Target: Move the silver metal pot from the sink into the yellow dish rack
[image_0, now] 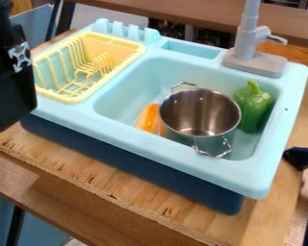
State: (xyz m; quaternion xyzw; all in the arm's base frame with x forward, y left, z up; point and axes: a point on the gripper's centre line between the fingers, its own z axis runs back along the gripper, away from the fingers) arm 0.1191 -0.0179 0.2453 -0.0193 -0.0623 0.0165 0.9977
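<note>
I can't tell whether my gripper is wide, narrow or holding anything, but swinging the arm (pixel 10 81) low could snag the yellow rack (pixel 60 97).

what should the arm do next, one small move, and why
Probably ease the arm across toward the pot. It shows at the rack end, well away from the pot, which stands upright in the sink with its top open and a handle facing the near rim, seemingly the easier one to approach.
</note>
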